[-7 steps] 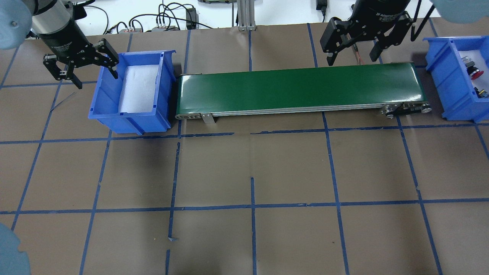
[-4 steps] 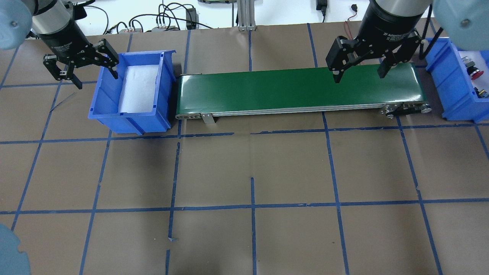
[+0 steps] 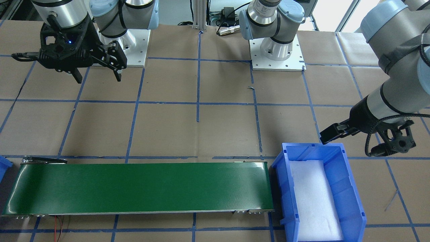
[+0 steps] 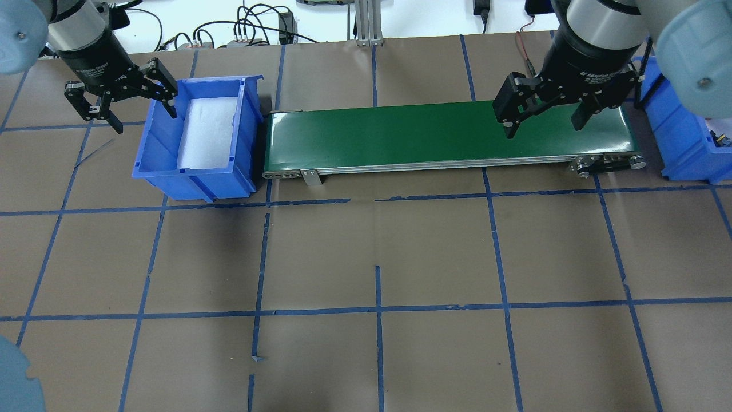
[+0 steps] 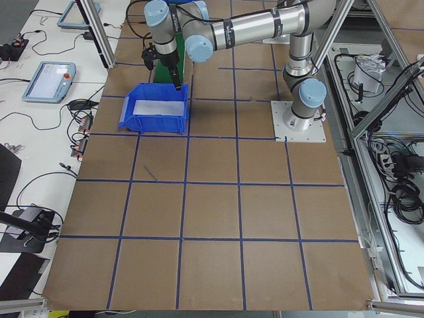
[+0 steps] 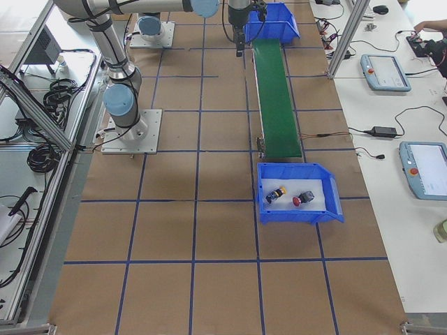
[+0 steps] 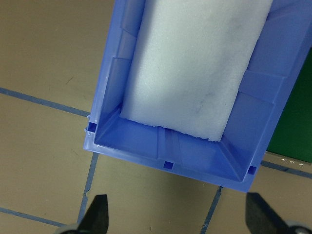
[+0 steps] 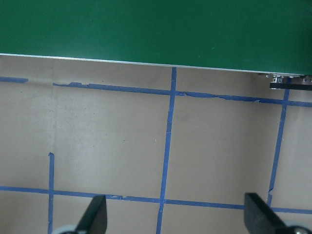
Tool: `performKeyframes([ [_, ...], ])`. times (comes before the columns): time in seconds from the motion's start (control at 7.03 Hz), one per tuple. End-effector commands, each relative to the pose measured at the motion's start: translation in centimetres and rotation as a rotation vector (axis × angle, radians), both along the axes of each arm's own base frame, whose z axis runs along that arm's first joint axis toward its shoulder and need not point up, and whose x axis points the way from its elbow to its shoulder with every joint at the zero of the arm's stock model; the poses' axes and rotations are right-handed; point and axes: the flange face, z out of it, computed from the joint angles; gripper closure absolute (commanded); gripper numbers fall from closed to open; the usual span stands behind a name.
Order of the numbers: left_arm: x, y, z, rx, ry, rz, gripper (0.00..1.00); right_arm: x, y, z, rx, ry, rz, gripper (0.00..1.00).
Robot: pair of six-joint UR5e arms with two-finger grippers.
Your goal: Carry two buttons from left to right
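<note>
The red-capped button (image 6: 304, 199) and the yellow-capped button (image 6: 278, 193) lie on white foam in the right blue bin (image 6: 297, 213), seen in the exterior right view. In the overhead view my right arm hides part of that bin (image 4: 680, 151). My right gripper (image 4: 543, 131) is open and empty, high by the right end of the green conveyor belt (image 4: 400, 134). Its wrist view shows the open fingers (image 8: 95, 217) over bare table beside the belt (image 8: 156, 29). My left gripper (image 4: 146, 121) is open and empty at the outer end of the left blue bin (image 4: 171, 171).
The left bin (image 3: 352, 188) holds only a white foam pad (image 7: 195, 63). The belt (image 3: 134, 188) runs between the two bins. Brown paper with blue tape lines covers the table. Cables and a metal post (image 4: 366, 23) stand at the far edge.
My right gripper has moved from beyond the belt's far edge toward the robot, across its right end. Its arm now hides the red button in the overhead view. The left gripper has not moved.
</note>
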Motion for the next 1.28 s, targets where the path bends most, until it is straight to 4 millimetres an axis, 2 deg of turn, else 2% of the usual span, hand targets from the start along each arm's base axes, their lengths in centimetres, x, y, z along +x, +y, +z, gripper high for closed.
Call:
performKeyframes([
  [0.0,0.0,0.0,0.0,0.001,0.0,0.001,0.0,-0.2,-0.1,0.0,-0.006,0.009,0.007,0.0],
  [0.43,-0.1,0.2,-0.4,0.009,0.001,-0.001,0.0,-0.9,-1.4,-1.0,0.014,0.009,0.0,0.0],
  [1.14,-0.2,0.3,-0.4,0.008,0.0,-0.002,0.0,-0.8,-1.3,-1.2,0.018,0.007,-0.002,0.0],
])
